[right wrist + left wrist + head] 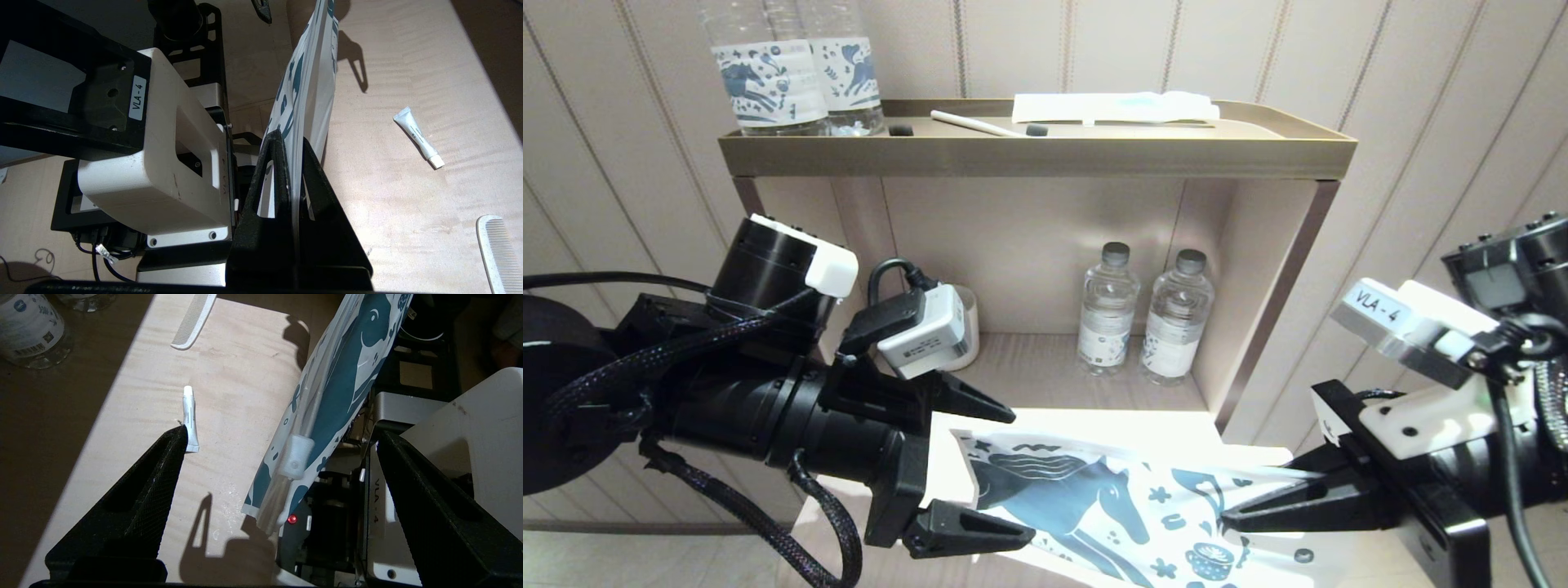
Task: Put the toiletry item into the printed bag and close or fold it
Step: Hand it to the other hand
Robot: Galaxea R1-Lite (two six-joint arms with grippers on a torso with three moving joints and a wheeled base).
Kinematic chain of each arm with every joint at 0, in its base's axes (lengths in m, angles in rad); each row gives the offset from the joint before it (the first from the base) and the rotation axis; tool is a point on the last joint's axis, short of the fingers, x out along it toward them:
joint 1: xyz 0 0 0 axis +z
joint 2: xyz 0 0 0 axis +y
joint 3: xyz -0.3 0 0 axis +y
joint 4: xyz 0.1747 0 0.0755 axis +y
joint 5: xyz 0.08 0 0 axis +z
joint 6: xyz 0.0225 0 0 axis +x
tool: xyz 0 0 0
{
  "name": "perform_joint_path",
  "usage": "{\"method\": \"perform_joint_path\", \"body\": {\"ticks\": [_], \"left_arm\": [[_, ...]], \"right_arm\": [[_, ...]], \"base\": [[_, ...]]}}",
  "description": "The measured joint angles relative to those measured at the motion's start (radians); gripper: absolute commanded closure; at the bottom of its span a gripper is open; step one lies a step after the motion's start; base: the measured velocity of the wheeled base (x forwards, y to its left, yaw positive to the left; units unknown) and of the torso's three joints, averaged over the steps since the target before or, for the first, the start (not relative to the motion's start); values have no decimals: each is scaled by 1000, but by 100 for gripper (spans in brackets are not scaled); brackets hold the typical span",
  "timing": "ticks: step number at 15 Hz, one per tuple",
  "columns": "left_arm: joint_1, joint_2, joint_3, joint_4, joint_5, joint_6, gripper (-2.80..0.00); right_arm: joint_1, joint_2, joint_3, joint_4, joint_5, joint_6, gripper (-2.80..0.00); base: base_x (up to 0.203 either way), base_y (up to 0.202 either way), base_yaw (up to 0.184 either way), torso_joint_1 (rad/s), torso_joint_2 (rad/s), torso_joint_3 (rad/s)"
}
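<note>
The bag, a flat white pouch printed with a dark blue horse, is pinched at its 3 o'clock edge by the right gripper and held above the pale wood counter. The left gripper is spread wide around the bag's 9 o'clock end, touching nothing. A small white tube and a comb are seen lying on the counter, apart.
</note>
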Motion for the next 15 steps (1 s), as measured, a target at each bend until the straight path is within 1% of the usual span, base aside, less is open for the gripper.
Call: {"method": "perform_joint_path", "body": {"ticks": [15], "left_arm": [[-19,25,-13,-5,0,5,-280]], "right_arm": [[4,18,-17,0,0,1,0]], "base": [[0,0,0,0,0,0]]}}
